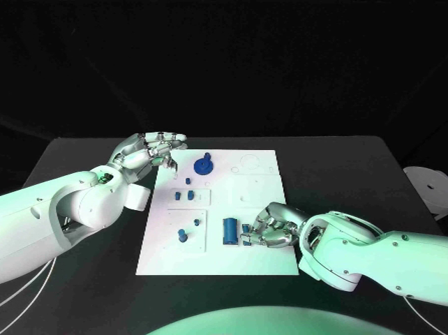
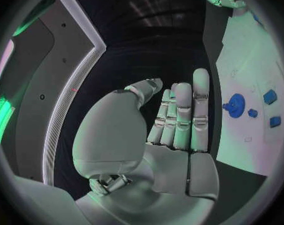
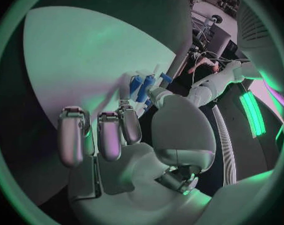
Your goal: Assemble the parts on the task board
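Note:
The white task board [image 1: 254, 202] lies mid-table. On it sit a blue round disc part [image 1: 205, 165], several small blue pieces [image 1: 184, 196] and a blue cylinder [image 1: 230, 230] near the front. My right hand [image 1: 269, 227] rests over the board's near right part, beside the cylinder. Its fingers are curled, and thumb and a finger seem to pinch a small blue part [image 3: 144, 87]. My left hand [image 1: 155, 150] hovers at the board's far left corner, holding nothing. In the left wrist view its fingers [image 2: 182, 115] are stretched out, with the disc part [image 2: 236, 105] and board [image 2: 242, 60] beyond.
A white round object [image 1: 432, 187] stands at the black table's [image 1: 83, 167] right edge. Bare table lies on both sides of the board. Faint round outlines [image 1: 252, 165] mark the board's far right part.

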Available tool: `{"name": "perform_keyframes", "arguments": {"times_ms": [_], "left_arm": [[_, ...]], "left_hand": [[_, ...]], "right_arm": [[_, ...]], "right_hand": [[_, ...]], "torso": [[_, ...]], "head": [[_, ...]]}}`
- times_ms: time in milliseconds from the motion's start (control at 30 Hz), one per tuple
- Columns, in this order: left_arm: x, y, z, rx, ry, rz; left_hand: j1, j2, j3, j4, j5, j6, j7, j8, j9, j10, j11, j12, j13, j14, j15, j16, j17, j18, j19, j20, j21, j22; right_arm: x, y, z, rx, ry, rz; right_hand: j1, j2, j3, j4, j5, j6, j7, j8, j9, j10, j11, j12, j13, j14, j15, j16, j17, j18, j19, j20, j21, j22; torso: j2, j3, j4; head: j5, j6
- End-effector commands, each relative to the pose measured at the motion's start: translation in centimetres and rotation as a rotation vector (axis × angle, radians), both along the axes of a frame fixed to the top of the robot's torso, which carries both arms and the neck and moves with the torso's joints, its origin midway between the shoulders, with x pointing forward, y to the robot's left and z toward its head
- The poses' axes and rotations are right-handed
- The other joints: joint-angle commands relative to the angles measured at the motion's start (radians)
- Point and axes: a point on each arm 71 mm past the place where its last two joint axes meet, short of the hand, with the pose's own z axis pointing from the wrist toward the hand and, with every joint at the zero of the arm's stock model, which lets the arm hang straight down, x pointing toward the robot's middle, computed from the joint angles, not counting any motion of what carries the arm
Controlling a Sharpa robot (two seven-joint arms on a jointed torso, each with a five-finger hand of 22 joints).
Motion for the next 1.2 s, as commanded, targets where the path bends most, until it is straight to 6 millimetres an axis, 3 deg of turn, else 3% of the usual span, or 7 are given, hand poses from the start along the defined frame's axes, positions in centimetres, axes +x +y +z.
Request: {"name": "perform_keyframes", "arguments": {"times_ms": [33, 200, 567, 733, 1200], "left_arm": [[-0.1, -0.2, 0.1, -0.006, -0.006, -0.018], [0.0, -0.2, 0.1, -0.004, -0.006, -0.017], [0.0, -0.2, 0.1, -0.002, -0.009, -0.02], [0.0, -0.3, 0.1, -0.001, -0.009, -0.021], [0.0, -0.2, 0.1, -0.001, -0.008, -0.021]], "left_hand": [[-0.004, 0.009, -0.003, 0.001, -0.001, -0.006, 0.004, -0.002, -0.001, -0.005, 0.0, 0.006, 0.001, -0.003, 0.001, 0.005, -0.001, 0.014, 0.008, 0.0, -0.004, -0.002], [-0.004, 0.009, -0.003, 0.001, -0.001, -0.006, 0.004, -0.002, -0.001, -0.005, 0.0, 0.006, 0.001, -0.003, 0.001, 0.005, -0.001, 0.014, 0.008, 0.0, -0.004, -0.002], [-0.004, 0.009, -0.003, 0.001, -0.001, -0.006, 0.004, -0.002, -0.001, -0.005, 0.0, 0.006, 0.001, -0.003, 0.001, 0.005, -0.001, 0.014, 0.008, 0.0, -0.004, -0.002], [-0.004, 0.009, -0.003, 0.001, -0.001, -0.006, 0.004, -0.002, -0.001, -0.005, 0.0, 0.006, 0.001, -0.003, 0.001, 0.005, -0.001, 0.014, 0.008, 0.0, -0.004, -0.002], [-0.005, 0.01, -0.004, 0.003, 0.0, -0.006, 0.004, -0.002, -0.001, -0.006, 0.0, 0.007, 0.002, -0.004, 0.001, 0.006, -0.002, 0.014, 0.008, 0.0, -0.005, -0.002]], "right_arm": [[-0.2, 0.2, 0.2, 0.013, -0.02, 0.061], [-0.4, 0.2, 0.2, 0.004, -0.016, 0.088], [-0.2, -0.2, -0.1, -0.02, -0.012, 0.084], [0.3, -0.5, -0.4, -0.039, -0.019, 0.07], [0.8, -0.4, -0.9, -0.072, -0.036, 0.078]], "right_hand": [[0.052, 0.001, -0.005, -0.018, -0.036, 0.002, 0.005, -0.005, 0.001, 0.013, -0.002, 0.002, 0.093, 0.069, -0.004, 0.004, 0.079, -0.003, 0.039, -0.008, -0.007, 0.218], [0.081, 0.001, -0.02, -0.02, -0.071, 0.003, 0.006, -0.008, 0.0, 0.013, -0.001, 0.002, 0.094, 0.069, -0.003, 0.004, 0.081, -0.004, 0.04, -0.007, -0.005, 0.218], [0.087, 0.003, -0.024, -0.018, -0.078, 0.003, 0.005, -0.009, -0.001, 0.013, -0.002, 0.004, 0.095, 0.07, -0.003, 0.005, 0.083, -0.005, 0.042, -0.007, -0.002, 0.219], [0.093, 0.014, -0.025, -0.013, -0.081, 0.006, 0.005, -0.009, -0.001, 0.015, -0.002, 0.007, 0.097, 0.07, -0.003, 0.006, 0.085, -0.005, 0.043, -0.007, 0.002, 0.22], [0.114, 0.022, -0.028, -0.015, -0.083, 0.007, 0.003, -0.011, -0.002, 0.016, -0.004, 0.007, 0.098, 0.07, -0.004, 0.006, 0.086, -0.005, 0.043, -0.007, 0.0, 0.22]], "torso": [[0.0, 0.0006, -0.0012], [0.0, 0.0008, -0.0013], [0.001, 0.0, -0.0001], [0.0, 0.0002, 0.0017], [0.0, -0.0001, -0.0001]], "head": [[0.001, 0.001], [0.001, 0.002], [0.001, 0.003], [0.0, 0.003], [0.002, 0.002]]}}
